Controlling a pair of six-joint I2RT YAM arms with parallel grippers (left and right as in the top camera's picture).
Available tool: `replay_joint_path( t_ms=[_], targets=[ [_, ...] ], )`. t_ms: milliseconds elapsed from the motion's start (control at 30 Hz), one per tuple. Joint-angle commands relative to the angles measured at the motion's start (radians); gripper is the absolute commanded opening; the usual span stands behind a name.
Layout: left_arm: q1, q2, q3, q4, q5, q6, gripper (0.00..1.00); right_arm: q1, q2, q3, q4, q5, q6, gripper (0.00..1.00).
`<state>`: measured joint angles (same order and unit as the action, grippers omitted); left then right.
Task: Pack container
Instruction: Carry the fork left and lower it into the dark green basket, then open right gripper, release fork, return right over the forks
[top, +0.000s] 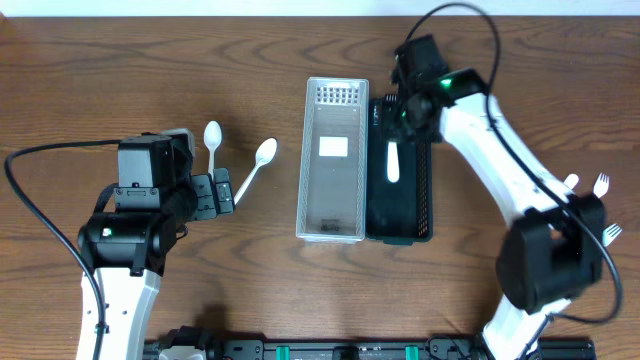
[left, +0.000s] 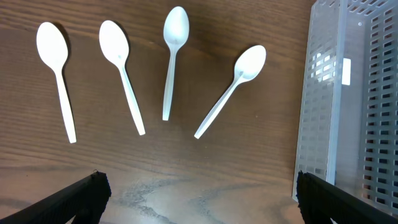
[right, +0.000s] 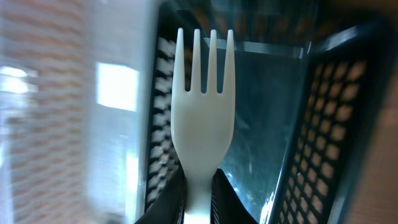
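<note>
The wooden table is carrying everything, with the clear container lying lengthwise near its middle. The black container is sitting right beside the clear container, touching its right-hand long wall. The right arm is reaching in from the far right of the clear container and hanging over the black one. The left arm is standing well to the left of the clear container. The right fingers are clamping the handle of a white plastic fork, which is pointing tines-first toward the back, about level over the black container. The left fingers are standing spread wide with nothing between them, hovering over the table to the left of the clear container. Four white spoons are lying in a loose fan on the table to the left of the clear container, bowls pointing away from the left wrist camera, none of them touching another. Two more forks are lying far to the right of the clear container, just beside the right arm's base.
</note>
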<state>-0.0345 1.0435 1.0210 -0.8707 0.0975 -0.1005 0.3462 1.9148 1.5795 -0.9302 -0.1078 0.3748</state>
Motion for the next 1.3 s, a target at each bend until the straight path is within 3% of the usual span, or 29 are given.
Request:
replay_joint_path(
  t_ms=[0, 167, 333, 533, 700, 767, 833, 900, 1067, 1267],
  targets=[
    [-0.002, 0.002, 0.013, -0.006, -0.011, 0.017, 0.98, 0.006, 0.055, -0.035, -0.003, 0.023, 0.048, 0.01],
    [-0.002, 0.002, 0.013, -0.006, -0.011, 0.017, 0.98, 0.007, 0.113, -0.040, -0.021, 0.022, 0.046, 0.05],
    [-0.002, 0.002, 0.013, -0.008, -0.011, 0.017, 0.98, 0.008, 0.123, -0.039, -0.016, 0.022, 0.027, 0.29],
    [-0.002, 0.002, 0.013, -0.007, -0.011, 0.017, 0.98, 0.002, 0.078, 0.009, -0.036, 0.022, -0.003, 0.32],
    [-0.002, 0.002, 0.013, -0.007, -0.011, 0.017, 0.98, -0.062, -0.068, 0.086, -0.070, 0.042, -0.002, 0.30],
    [-0.002, 0.002, 0.013, -0.007, -0.011, 0.017, 0.98, -0.123, -0.152, 0.095, -0.074, 0.064, 0.033, 0.30],
    [-0.002, 0.002, 0.013, -0.007, -0.011, 0.017, 0.98, -0.223, -0.245, 0.095, -0.099, 0.090, 0.092, 0.46],
    [-0.002, 0.002, 0.013, -0.007, -0.011, 0.017, 0.98, -0.312, -0.294, 0.094, -0.133, 0.093, 0.120, 0.55],
    [-0.002, 0.002, 0.013, -0.007, -0.011, 0.017, 0.98, -0.578, -0.324, 0.072, -0.241, 0.092, 0.123, 0.61],
    [-0.002, 0.002, 0.013, -0.008, -0.011, 0.016, 0.98, -0.818, -0.289, -0.131, -0.156, 0.013, 0.040, 0.64]
  ],
)
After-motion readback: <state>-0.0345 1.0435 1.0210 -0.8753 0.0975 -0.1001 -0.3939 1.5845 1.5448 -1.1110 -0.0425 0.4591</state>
